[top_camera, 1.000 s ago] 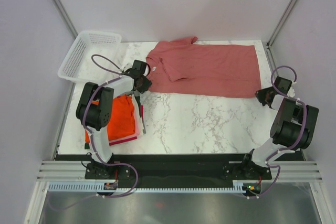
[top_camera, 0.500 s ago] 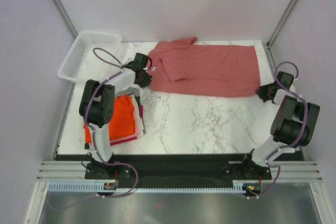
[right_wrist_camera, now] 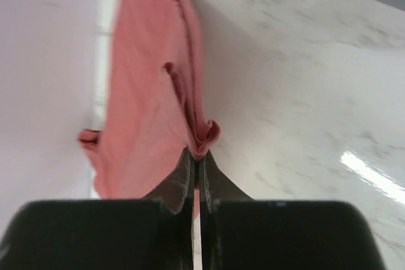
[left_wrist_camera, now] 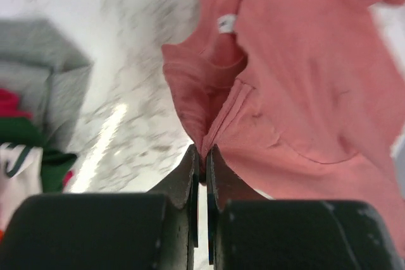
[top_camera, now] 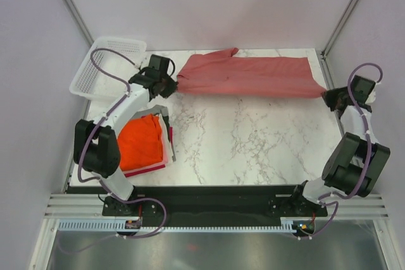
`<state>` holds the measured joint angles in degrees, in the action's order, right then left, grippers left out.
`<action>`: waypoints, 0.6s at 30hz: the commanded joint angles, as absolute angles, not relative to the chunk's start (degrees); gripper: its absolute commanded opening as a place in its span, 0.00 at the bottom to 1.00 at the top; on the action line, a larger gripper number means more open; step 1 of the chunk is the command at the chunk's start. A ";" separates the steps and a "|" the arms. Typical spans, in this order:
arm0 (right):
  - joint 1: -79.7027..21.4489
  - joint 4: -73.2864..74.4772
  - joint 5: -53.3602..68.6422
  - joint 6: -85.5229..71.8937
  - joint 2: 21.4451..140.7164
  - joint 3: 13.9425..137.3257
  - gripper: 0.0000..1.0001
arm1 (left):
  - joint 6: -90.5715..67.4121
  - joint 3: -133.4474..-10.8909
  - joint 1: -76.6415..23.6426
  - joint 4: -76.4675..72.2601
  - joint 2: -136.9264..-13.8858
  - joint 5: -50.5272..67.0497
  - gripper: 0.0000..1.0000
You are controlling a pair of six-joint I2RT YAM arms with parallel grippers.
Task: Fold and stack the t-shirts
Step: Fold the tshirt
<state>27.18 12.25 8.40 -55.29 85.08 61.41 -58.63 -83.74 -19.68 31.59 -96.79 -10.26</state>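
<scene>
Left tool [top_camera: 169, 86] is shut tight on the pinkish-red shirt [top_camera: 253, 77]. In the left wrist view its two fingers [left_wrist_camera: 180, 181] pinch a small fold of the cloth near the neck, not far from a little white label [left_wrist_camera: 226, 23]. Right tool [top_camera: 330, 98] is shut tight too. In the right wrist view its fingers [right_wrist_camera: 177, 184] squeeze a bunched-up bit of the same shirt at its edge.

The shirt is pulled out long between the two tools. It makes a wide strip across the upper part of the top view, from left of the middle to the right edge of the worktop [top_camera: 253, 143]. One sleeve [top_camera: 224, 52] pokes up at the top of the strip.

A pile of folded shirts [top_camera: 142, 143] lies in the lower left of the top view, below the left tool and well apart from the pinkish-red shirt. A bright orange-red one is on top, and pink and white edges peek out under it. The left wrist view shows a grey folded shirt [left_wrist_camera: 44, 67] at its left edge.

A white basket [top_camera: 104, 67] sits at the upper left corner of the worktop, near the left tool.
</scene>
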 commanded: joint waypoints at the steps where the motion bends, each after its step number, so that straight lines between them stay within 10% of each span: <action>1: 30.31 15.47 8.79 -53.36 88.68 52.66 0.00 | -57.83 -73.24 -21.26 32.70 -97.48 -10.02 0.02; 18: 39.55 15.56 6.86 -46.93 81.74 41.05 0.09 | -63.90 -47.99 -32.69 25.58 -88.25 -12.83 0.02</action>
